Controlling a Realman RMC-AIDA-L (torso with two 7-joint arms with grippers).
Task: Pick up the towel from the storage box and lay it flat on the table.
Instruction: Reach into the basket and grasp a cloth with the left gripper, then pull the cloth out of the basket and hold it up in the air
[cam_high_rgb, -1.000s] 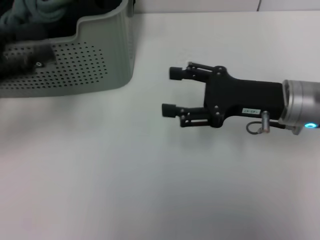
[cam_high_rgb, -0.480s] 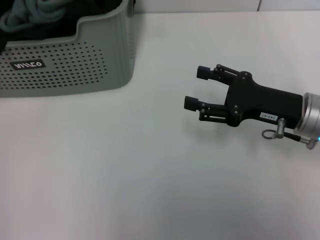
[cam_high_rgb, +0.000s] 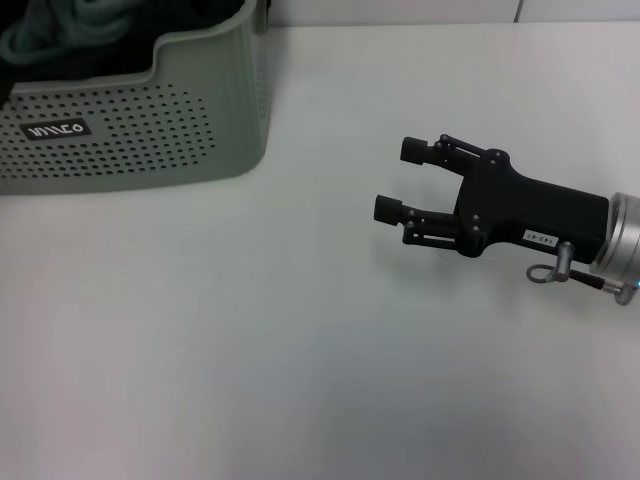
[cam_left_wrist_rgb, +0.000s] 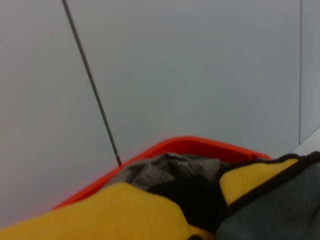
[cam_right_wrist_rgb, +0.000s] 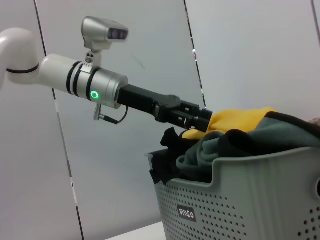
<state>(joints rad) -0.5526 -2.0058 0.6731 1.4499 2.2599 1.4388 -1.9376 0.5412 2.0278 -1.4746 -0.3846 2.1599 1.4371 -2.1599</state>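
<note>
One storage box (cam_high_rgb: 150, 120) stands on the one table (cam_high_rgb: 250, 350), well apart from the right gripper (cam_high_rgb: 400, 180), and it bears one black label (cam_high_rgb: 57, 130). Two grippers can be counted: the right one with two spread fingers (cam_high_rgb: 388, 210), and the left gripper (cam_right_wrist_rgb: 202, 119) over the box's pile. That pile shows one teal-green towel (cam_right_wrist_rgb: 260, 137), one yellow cloth (cam_right_wrist_rgb: 240, 119) at the left gripper's tip and one black fabric (cam_right_wrist_rgb: 167, 155), while the left wrist view adds one orange-red bin (cam_left_wrist_rgb: 190, 146).
</note>
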